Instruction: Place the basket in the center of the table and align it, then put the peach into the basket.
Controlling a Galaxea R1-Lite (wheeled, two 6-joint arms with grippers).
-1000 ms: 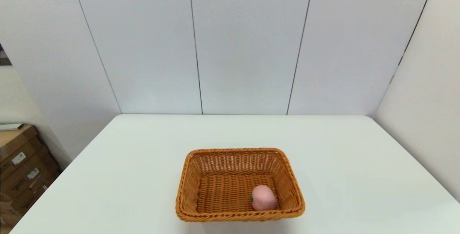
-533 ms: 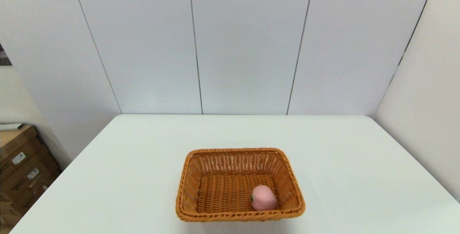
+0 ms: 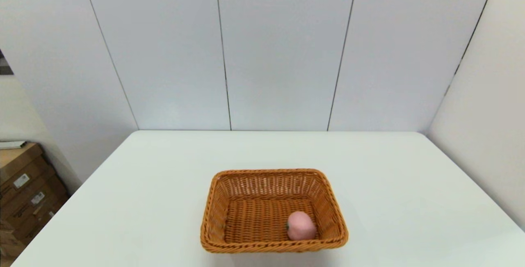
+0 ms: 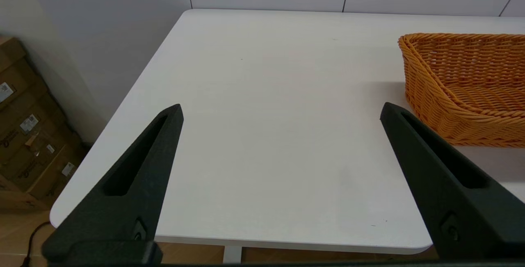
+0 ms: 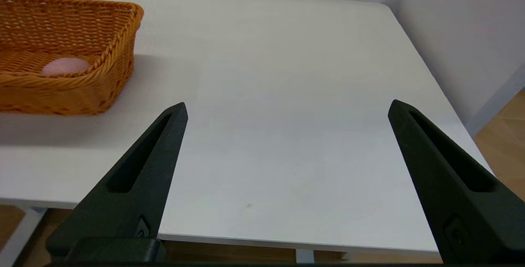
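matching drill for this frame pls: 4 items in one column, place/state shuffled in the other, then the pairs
Items:
1. peach
2. basket
3. left gripper
4. cardboard boxes

Places/states:
A. on the floor, off the table's left side
B. open, empty, pulled back over the near left edge of the table
C. lying on a woven floor, in the near right corner
D. standing on the tabletop, around mid-width

Pairs: 1-C, 2-D, 3-B, 4-A
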